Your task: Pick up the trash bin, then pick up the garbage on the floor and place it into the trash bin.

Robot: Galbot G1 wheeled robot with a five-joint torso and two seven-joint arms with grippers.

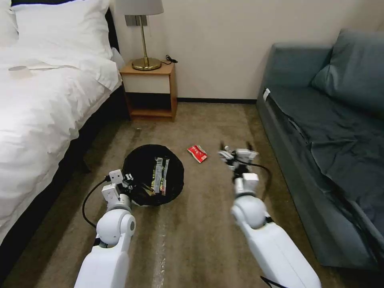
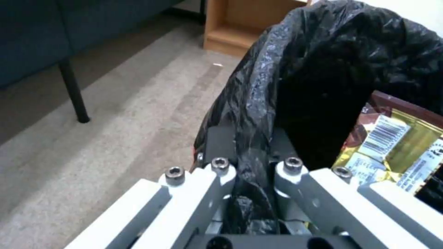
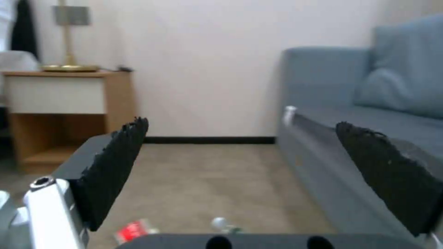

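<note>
Two glossy white arms with rounded, ball-like joints are seen, ending in boxy white wrist blocks. A black cable is looped beside each forearm. The left gripper (image 2: pixel 251 152) is built of white slatted links fastened with dark hex-socket screws around a black core. The right gripper (image 3: pixel 240 173) is fitted with black, rough-edged foam pads (image 3: pixel 115 169) on dark fingers, with one screw on a white link.
</note>
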